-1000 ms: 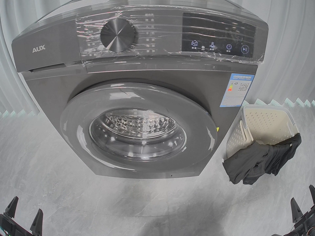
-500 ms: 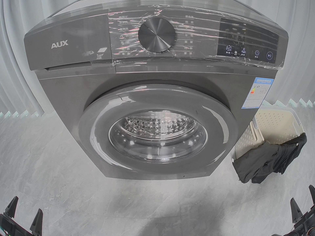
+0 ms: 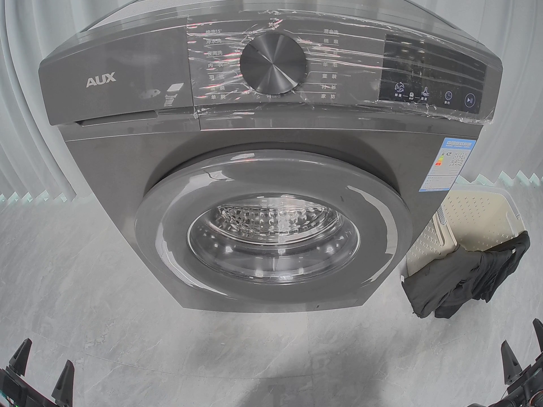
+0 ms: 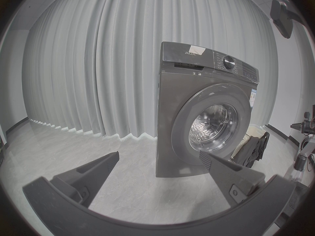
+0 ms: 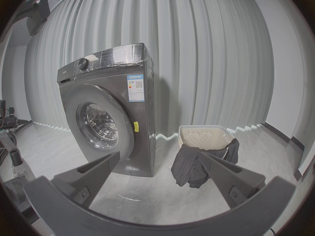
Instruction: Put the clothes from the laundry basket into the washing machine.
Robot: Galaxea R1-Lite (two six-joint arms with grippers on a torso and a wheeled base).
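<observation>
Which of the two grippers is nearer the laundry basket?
The right gripper: the laundry basket stands on its side of the washing machine; the left gripper is opposite.

A pleated grey curtain [image 3: 25,114] hangs down to the pale marbled floor [image 3: 169,340].

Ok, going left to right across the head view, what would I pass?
left gripper → grey front-loading washing machine with a round glass door → dark grey clothes → right gripper
</observation>
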